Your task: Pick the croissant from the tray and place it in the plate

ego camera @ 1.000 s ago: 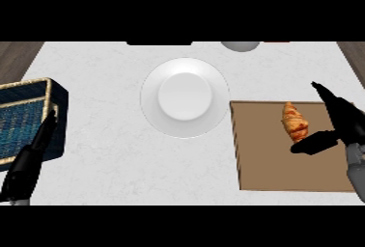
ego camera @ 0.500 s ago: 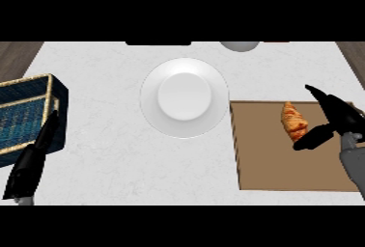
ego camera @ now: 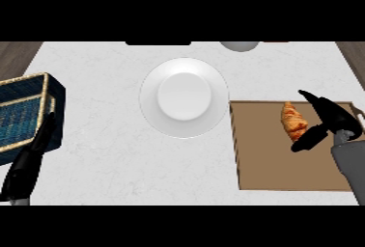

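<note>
1. The croissant (ego camera: 293, 121) is golden-brown with darker ridges, long and tapered, lying lengthwise up the view in the upper part of the tray.
2. The tray (ego camera: 274, 164) is a flat brown rectangle with a thin raised rim, at the counter's right side.
3. The plate (ego camera: 184, 97) is white and round with a shallow centre, lying just left of the tray.

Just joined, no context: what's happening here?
The right hand is beside the croissant on the brown tray, thumb and fingers spread either side, not closed on it. The white plate to the tray's left holds nothing. The left hand is open near the blue basket.
</note>
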You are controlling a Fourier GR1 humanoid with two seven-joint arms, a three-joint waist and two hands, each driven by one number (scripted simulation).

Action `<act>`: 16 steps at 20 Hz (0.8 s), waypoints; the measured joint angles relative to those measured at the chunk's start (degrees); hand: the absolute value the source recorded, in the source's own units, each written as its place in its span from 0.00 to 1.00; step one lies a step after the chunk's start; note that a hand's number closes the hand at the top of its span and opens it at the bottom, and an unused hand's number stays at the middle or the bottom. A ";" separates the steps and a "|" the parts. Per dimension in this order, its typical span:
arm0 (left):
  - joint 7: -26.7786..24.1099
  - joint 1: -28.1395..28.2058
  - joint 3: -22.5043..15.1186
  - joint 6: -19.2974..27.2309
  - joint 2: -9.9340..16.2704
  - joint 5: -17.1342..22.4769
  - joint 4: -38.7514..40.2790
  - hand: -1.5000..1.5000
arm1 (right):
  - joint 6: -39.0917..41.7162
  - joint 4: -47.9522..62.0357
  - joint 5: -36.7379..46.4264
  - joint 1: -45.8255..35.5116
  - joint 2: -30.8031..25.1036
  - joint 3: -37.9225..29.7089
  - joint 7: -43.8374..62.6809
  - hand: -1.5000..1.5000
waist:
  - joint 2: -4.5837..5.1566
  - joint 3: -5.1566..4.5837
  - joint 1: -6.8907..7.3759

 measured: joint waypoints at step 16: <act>3.26 0.91 2.76 -3.05 -2.99 -3.16 -4.38 0.50 | -5.94 12.68 7.13 -2.65 4.98 -4.14 -11.97 1.00 | -0.19 -0.29 -0.04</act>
